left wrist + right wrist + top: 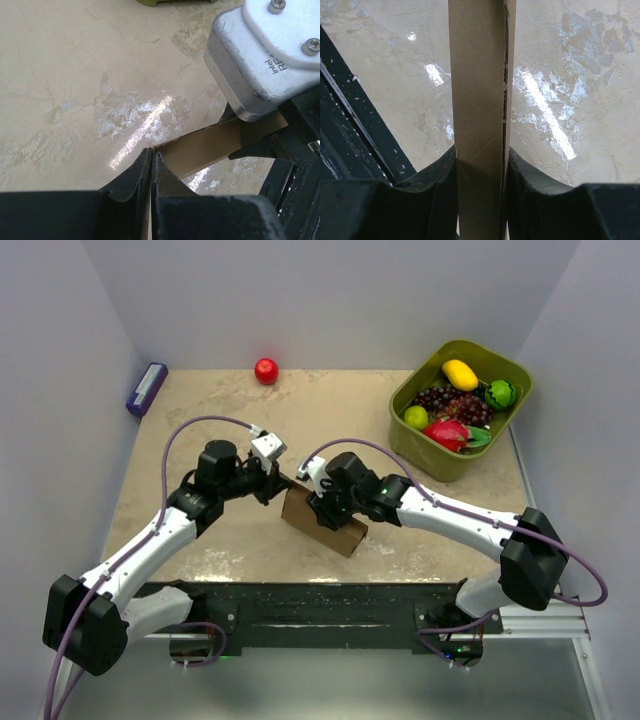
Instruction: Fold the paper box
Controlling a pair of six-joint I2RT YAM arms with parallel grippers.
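Note:
The paper box is a brown cardboard blank, partly folded and standing on edge at mid-table between both grippers. My left gripper meets its upper left corner. In the left wrist view that gripper is shut, with a thin edge of a brown flap pinched at the fingertips. My right gripper holds the box from above. In the right wrist view it is shut on a folded strip of the paper box that runs straight up between the fingers.
A green bin of fruit stands at the back right. A red apple lies at the back wall and a purple-blue item at the left wall. The right arm's silver wrist camera hangs close to my left fingers.

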